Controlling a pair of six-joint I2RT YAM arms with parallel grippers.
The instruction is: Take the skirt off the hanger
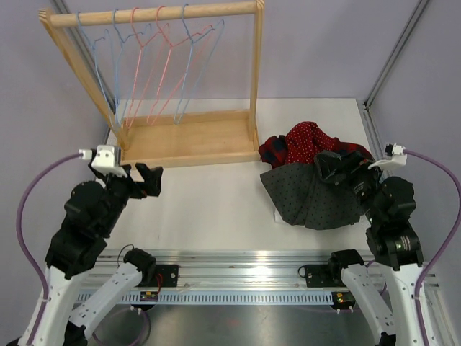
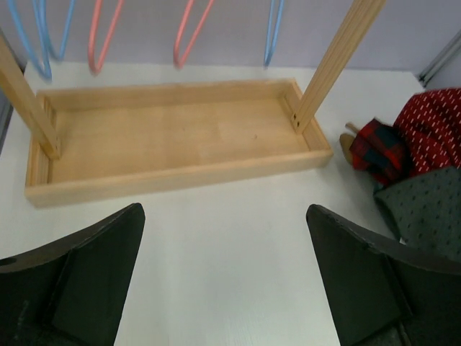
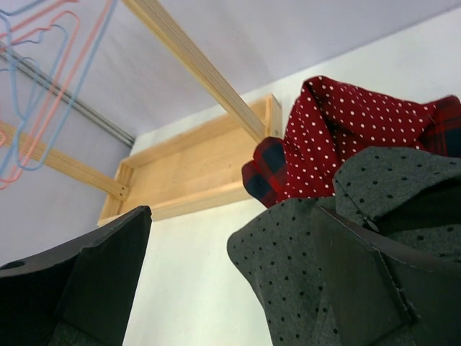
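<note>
Black tools (image 1: 137, 179) — white forearms (image 1: 112, 288), purple cables (image 1: 61, 161)

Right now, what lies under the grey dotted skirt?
The grey skirt rests on the white table; red dotted cloth and plaid cloth meet its far edge. Anything beneath is hidden.

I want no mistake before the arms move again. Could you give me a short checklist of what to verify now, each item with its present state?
1. Left gripper open, holding nothing: ok.
2. Right gripper open, above the grey dotted skirt: ok.
3. Hangers on the wooden rack all bare: ok.
4. The grey dotted skirt lies on the table, off the rack: ok.
5. No hanger hidden under the red polka-dot garment or the plaid garment: cannot tell.
</note>
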